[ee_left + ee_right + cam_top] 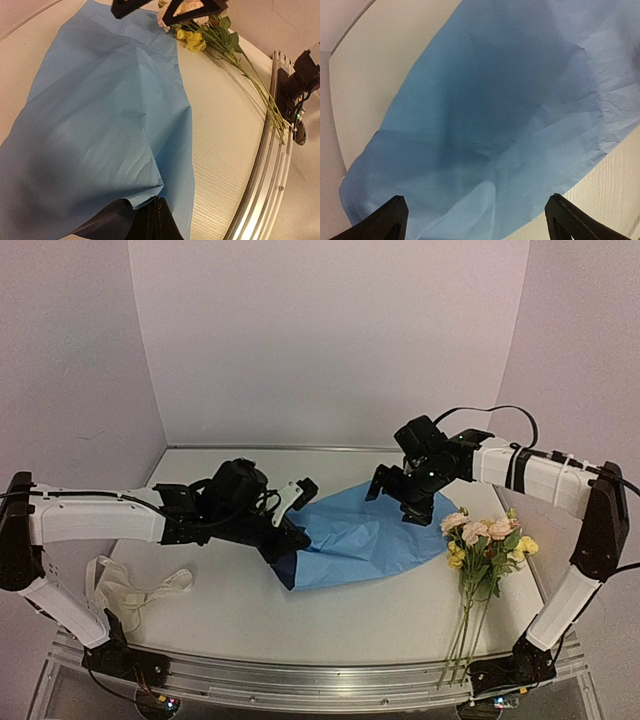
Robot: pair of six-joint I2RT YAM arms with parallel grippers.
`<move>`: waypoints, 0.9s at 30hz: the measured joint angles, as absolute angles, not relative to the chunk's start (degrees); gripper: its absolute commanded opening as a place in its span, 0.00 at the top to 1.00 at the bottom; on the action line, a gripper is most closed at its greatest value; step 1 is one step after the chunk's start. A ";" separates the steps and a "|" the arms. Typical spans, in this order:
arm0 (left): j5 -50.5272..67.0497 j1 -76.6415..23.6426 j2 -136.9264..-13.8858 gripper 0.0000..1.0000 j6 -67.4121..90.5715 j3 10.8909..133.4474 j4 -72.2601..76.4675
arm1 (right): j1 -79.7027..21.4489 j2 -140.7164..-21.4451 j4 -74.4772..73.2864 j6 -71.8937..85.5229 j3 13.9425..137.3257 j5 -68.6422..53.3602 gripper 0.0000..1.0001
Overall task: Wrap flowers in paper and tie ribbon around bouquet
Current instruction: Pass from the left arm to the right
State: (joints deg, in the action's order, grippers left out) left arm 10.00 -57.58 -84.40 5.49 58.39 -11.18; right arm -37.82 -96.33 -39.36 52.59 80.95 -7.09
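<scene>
The left gripper (pixel 287 545) had its jaws pressed fully together on the near-left edge of the large, thin light-blue paper (pixel 372 532), just left of centre in the overhead view. The pinched edge was lifted, its underside in shadow. In its own wrist view the fingers (pixel 156 222) were cut off by the bottom edge.

The right gripper (pixel 400 502) hung over the sheet's far right part with its jaws spread as wide as they go, holding nothing. Whether its tips touched the sheet I couldn't tell.

The bunch of pink, cream and yellow flowers (pixel 487 538) with long green stems lay at the right of the frame, blooms just beside the paper's edge. The narrow off-white ribbon (pixel 128 588) lay at lower left on the white table (pixel 250 615) — its lettering too small to read.
</scene>
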 measured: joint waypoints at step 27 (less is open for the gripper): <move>7.92 -68.71 -90.89 0.96 1.28 62.65 -10.91 | -42.19 -98.21 -44.37 58.72 74.74 -5.26 0.62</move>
